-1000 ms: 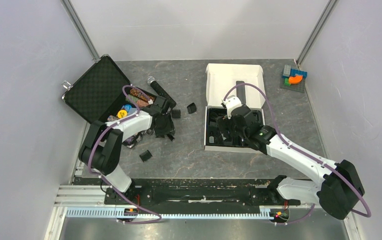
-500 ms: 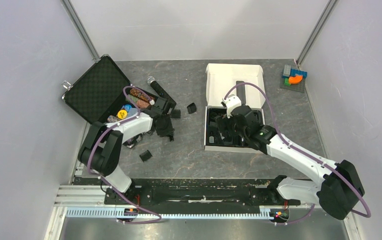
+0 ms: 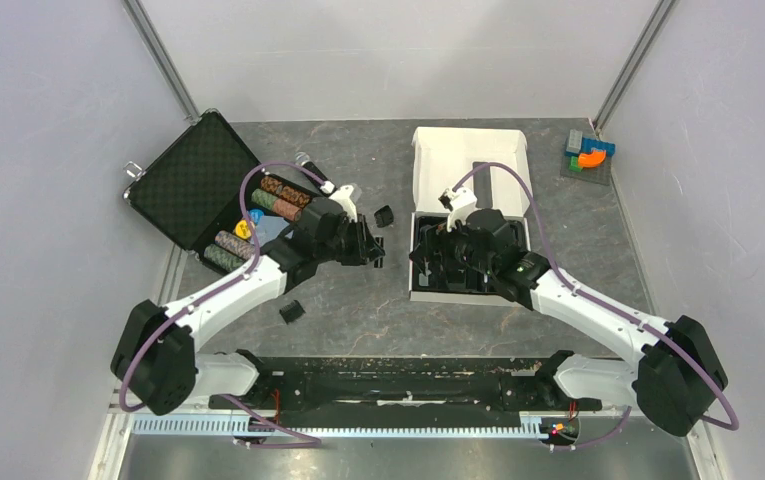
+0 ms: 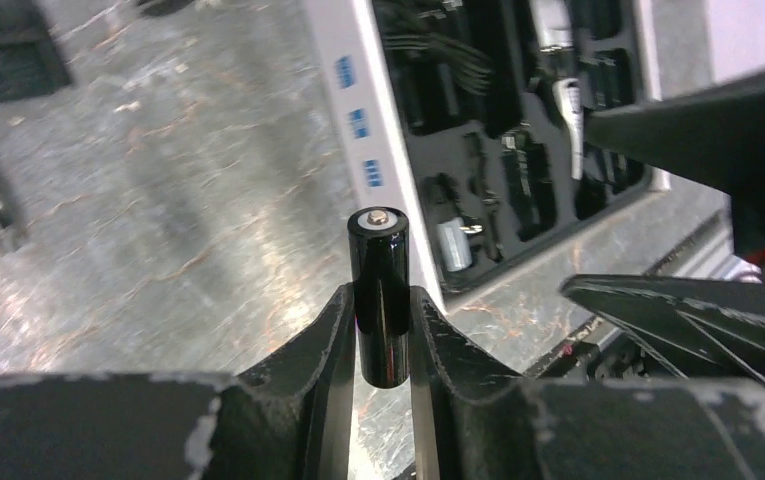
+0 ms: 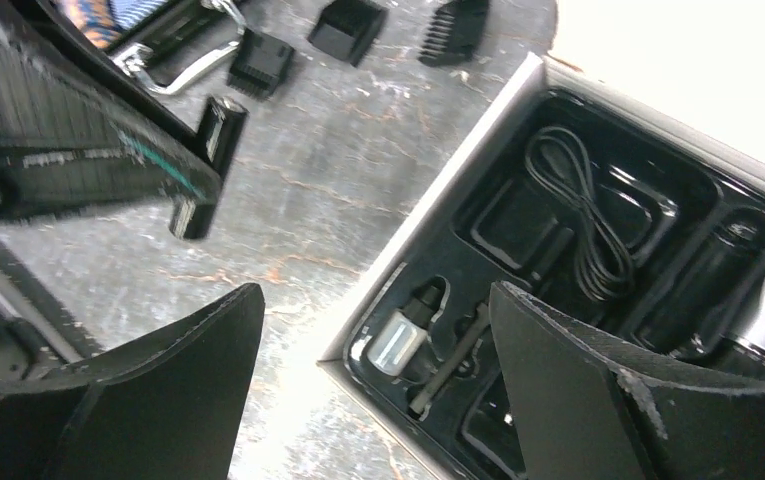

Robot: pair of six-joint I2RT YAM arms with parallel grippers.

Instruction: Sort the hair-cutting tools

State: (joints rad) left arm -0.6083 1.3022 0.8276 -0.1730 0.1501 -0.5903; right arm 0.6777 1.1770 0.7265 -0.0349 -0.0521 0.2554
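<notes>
"Well, where was the black cylinder (image 4: 380,255)?"
"Clamped upright between the left gripper's (image 4: 383,300) fingers, its silver-tipped end standing clear of the fingertips, over the grey table (image 3: 358,300) just beside the white box (image 3: 463,165)."
"And the right gripper (image 5: 373,300)?"
"Jaws spread wide, holding nothing, poised above the box's left side, where a coiled cable (image 5: 578,220) lay in the tray. Several small black comb attachments (image 5: 347,25) lay loose on the table beyond the cylinder."
</notes>
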